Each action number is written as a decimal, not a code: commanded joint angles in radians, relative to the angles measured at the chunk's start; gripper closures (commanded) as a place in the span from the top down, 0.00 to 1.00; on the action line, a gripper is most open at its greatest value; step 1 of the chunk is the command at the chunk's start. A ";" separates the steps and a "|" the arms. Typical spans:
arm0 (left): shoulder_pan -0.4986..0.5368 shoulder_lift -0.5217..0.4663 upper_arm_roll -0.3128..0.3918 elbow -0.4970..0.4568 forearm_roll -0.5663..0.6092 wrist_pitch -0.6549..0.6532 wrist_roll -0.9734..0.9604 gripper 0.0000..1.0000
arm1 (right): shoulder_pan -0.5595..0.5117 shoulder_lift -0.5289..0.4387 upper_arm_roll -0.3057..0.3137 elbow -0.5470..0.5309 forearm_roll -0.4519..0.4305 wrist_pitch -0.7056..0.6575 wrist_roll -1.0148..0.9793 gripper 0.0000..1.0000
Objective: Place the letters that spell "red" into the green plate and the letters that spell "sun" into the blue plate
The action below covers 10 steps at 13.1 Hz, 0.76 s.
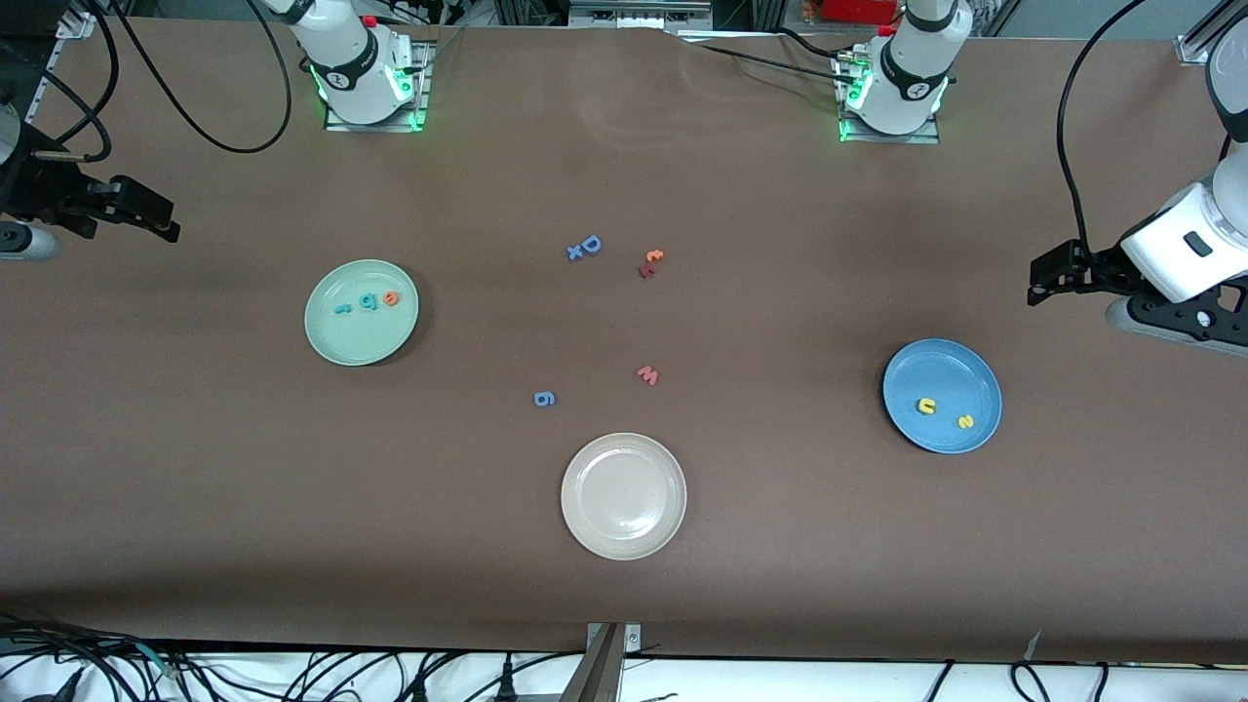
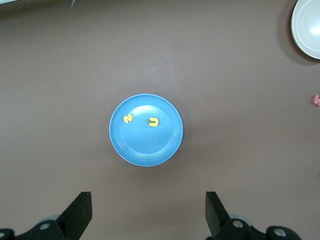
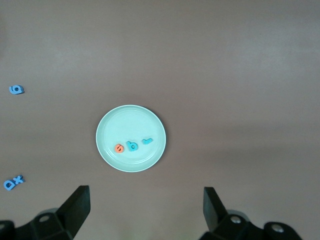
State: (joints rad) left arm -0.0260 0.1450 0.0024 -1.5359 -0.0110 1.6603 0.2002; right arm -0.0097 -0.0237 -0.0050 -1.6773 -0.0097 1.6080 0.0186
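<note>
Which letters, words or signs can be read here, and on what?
"r", "d", "e": in the green plate.
"u", "n": in the blue plate.
"D", "x", "g", "w": loose on the table.
Orange letter, dark letter: too small to read.
No printed words or brands.

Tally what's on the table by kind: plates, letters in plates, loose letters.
Plates: 3, the green plate, blue plate, white plate
Letters in green plate: 3
Letters in blue plate: 2
Loose letters on table: 6
Total: 14
</note>
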 commanded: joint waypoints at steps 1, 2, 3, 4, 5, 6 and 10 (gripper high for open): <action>0.006 -0.010 0.001 0.011 -0.023 -0.024 0.024 1.00 | -0.007 -0.013 0.004 -0.010 -0.013 0.010 -0.023 1.00; 0.005 -0.010 0.001 0.011 -0.023 -0.024 0.024 1.00 | -0.010 0.004 0.004 0.008 -0.010 0.007 -0.023 1.00; 0.006 -0.010 0.001 0.011 -0.023 -0.025 0.025 1.00 | -0.010 0.024 0.005 0.040 -0.009 -0.008 -0.023 1.00; 0.006 -0.012 0.002 0.011 -0.023 -0.025 0.025 1.00 | -0.012 0.030 0.005 0.050 -0.007 -0.014 -0.023 1.00; 0.006 -0.013 0.002 0.011 -0.021 -0.027 0.025 1.00 | -0.012 0.036 0.005 0.051 -0.007 -0.014 -0.023 1.00; 0.006 -0.013 0.002 0.011 -0.023 -0.028 0.025 1.00 | -0.012 0.036 0.005 0.050 -0.006 -0.014 -0.023 1.00; 0.006 -0.012 0.002 0.011 -0.023 -0.028 0.027 1.00 | -0.010 0.036 0.005 0.050 -0.006 -0.016 -0.023 1.00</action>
State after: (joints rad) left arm -0.0260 0.1416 0.0024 -1.5359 -0.0110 1.6544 0.2012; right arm -0.0102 -0.0014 -0.0053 -1.6593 -0.0097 1.6098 0.0171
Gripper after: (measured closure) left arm 0.000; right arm 0.000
